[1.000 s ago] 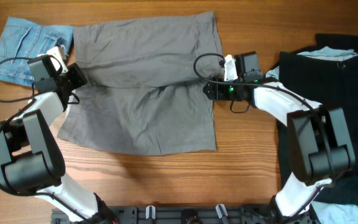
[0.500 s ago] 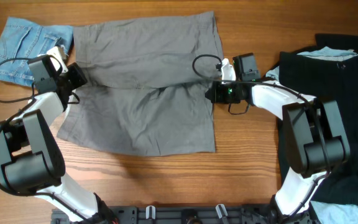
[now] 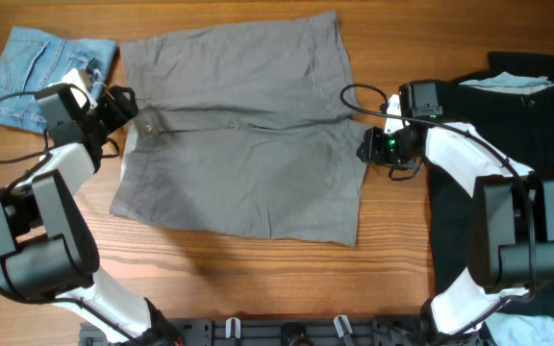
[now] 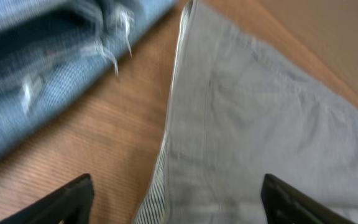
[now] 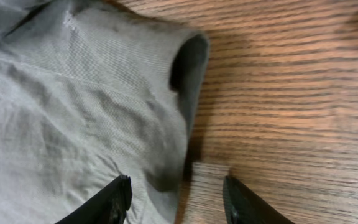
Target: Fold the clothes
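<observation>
Grey shorts [image 3: 239, 135] lie spread flat mid-worktop [image 3: 258, 279], 0 folds made. Left tool [image 3: 126, 101] at the waistband edge and right tool [image 3: 366, 147] at the hem, the left wide open, the right half open, holding nothing. Denim shorts [image 3: 37, 67] top-left, black garments [image 3: 537, 125] heaped right. Likely all folding left.

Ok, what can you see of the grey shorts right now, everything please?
The grey shorts lie spread flat on the wooden table, plain cotton by the look, lightly creased. The waistband, with a button and pale striped lining, is at the left; the leg hems at the right, one gaping slightly. The open left gripper straddles the waistband edge, the open right gripper a hem. Denim shorts lie just beyond the waist.
</observation>
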Controlling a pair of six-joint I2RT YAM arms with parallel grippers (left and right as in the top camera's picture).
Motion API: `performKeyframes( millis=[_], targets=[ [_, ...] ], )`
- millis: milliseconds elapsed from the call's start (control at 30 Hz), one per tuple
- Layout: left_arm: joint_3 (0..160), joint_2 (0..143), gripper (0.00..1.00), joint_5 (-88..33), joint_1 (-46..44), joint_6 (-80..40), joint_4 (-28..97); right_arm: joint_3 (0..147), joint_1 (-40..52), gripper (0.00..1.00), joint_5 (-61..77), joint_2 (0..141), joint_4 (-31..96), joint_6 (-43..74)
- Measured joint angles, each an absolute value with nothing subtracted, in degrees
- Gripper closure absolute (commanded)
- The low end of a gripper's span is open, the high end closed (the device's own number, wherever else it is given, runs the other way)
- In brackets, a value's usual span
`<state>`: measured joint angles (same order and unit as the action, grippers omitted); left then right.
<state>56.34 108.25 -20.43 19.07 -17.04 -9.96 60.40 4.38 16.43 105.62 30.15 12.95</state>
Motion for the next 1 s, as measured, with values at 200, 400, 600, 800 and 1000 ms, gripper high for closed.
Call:
performKeyframes(
  millis=[200, 400, 600, 800, 1000],
  targets=[
    [56.29, 106.28, 0.22, -26.13, 20.62, -17.12, 0.12, 59.68, 4.34, 0.39, 16.84, 94.94, 34.09, 11.42],
    [56.64, 86.04, 0.29, -27.66, 26.02, -16.99, 21.26, 59.79, 4.34, 0.32, 20.53, 77.52, 47.29, 14.31],
    [56.77, 80.07, 0.29, -16.38, 26.26, -17.06, 44.21, 55.99, 4.34, 0.36, 21.43, 76.18, 59.9, 18.83],
    [56.51, 85.32, 0.23, -11.86, 26.26, -17.06, 49.41, 41.25, 4.49, 0.34, 26.76, 80.34, 52.86, 19.68],
    [56.47, 88.75, 0.2, -10.92, 26.28, -17.06, 52.03, 33.21, 7.97, 0.3, 32.12, 82.0, 39.33, 19.73]
  ],
)
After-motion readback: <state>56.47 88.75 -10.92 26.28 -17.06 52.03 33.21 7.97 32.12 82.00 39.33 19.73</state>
